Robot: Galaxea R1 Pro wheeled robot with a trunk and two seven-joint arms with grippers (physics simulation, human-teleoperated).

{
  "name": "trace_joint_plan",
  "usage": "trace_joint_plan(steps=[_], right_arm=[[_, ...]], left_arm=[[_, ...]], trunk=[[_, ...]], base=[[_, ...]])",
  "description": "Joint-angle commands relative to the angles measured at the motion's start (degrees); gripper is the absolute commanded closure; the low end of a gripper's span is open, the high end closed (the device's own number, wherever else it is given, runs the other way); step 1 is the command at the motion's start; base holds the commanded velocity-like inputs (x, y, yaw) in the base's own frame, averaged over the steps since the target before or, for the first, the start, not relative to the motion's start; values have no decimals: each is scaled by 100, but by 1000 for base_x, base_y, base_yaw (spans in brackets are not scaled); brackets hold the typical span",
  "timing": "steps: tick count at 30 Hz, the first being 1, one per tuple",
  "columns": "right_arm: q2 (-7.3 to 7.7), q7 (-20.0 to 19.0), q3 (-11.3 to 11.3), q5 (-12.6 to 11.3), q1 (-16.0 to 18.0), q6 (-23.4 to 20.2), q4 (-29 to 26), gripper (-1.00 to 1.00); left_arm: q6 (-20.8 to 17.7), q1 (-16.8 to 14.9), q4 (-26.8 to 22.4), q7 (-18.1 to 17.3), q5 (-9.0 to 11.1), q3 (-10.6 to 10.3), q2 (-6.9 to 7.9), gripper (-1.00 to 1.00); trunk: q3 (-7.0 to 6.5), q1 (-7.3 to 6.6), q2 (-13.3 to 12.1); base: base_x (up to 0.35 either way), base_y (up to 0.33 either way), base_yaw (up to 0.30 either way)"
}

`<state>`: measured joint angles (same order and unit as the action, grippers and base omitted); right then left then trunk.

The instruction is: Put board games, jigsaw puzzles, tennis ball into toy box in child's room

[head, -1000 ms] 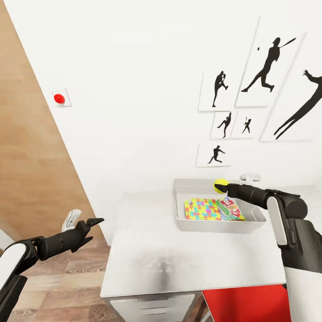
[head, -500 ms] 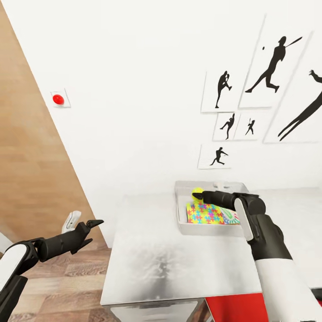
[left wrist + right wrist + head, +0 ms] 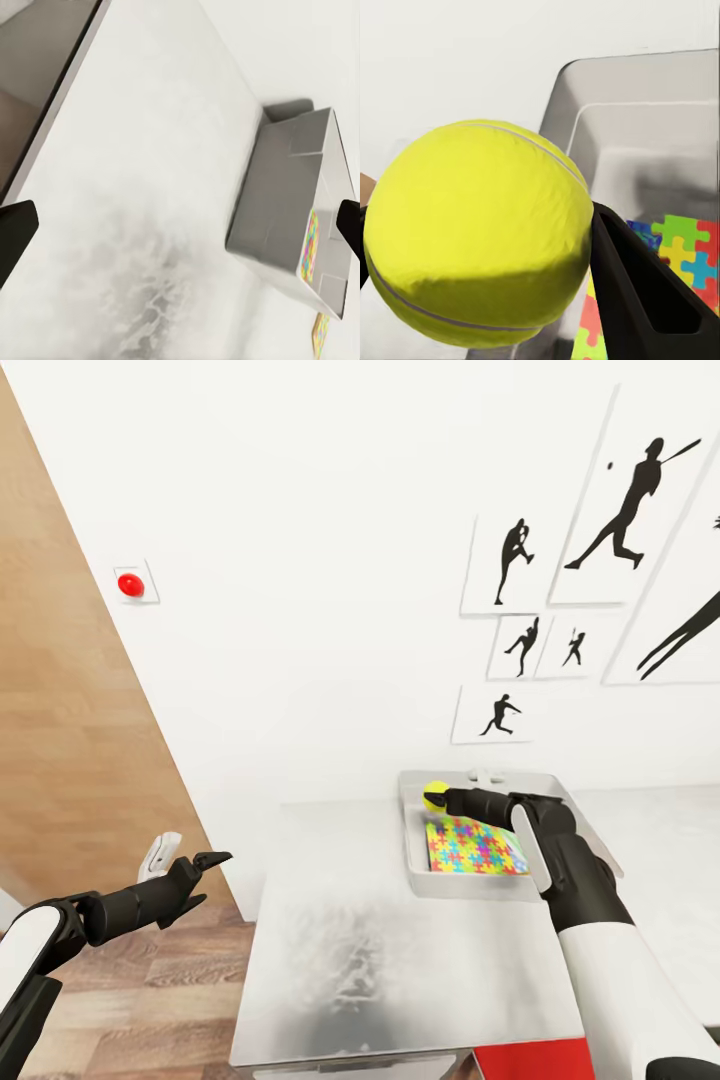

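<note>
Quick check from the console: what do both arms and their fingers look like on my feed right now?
Both arms have glossy white upper shells, then matte black forearms and wrists. The left gripper ends in short, pointed black fingers, with a pale grey part above its wrist. The right gripper is black too, with a white panel along the forearm. No cables or markings visible.

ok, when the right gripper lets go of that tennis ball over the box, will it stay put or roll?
The tennis ball is round, so it will likely roll or bounce. It hangs over the toy box, whose walls should contain it. The jigsaw puzzle lying flat inside offers nothing to stop it.
</note>
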<state>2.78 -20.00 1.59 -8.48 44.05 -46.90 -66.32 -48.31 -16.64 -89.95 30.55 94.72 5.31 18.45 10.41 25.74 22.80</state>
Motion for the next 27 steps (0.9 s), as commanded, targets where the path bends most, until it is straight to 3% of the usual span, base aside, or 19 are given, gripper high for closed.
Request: trace_joint_plan(steps=[1, 7, 15, 27], right_arm=[[0, 12, 6, -42, 6, 35, 24, 100], [-4, 68, 13, 66, 95, 368, 405, 100], [-175, 439, 7, 75, 152, 359, 491, 100], [-215, 496, 7, 76, 157, 349, 501, 100]], left_arm=[[-12, -6, -5, 60, 61, 5, 0, -100], [-12, -6, -5, 65, 64, 5, 1, -100], [-12, -6, -5, 65, 64, 5, 1, -100], [-12, -6, -5, 66, 57, 3, -7, -100]], trunk=[[12, 4, 12], [12, 4, 12], [21, 4, 12], [118, 4, 12]], base=[[28, 20, 0], [10, 7, 0], [1, 0, 0], [0, 0, 0]])
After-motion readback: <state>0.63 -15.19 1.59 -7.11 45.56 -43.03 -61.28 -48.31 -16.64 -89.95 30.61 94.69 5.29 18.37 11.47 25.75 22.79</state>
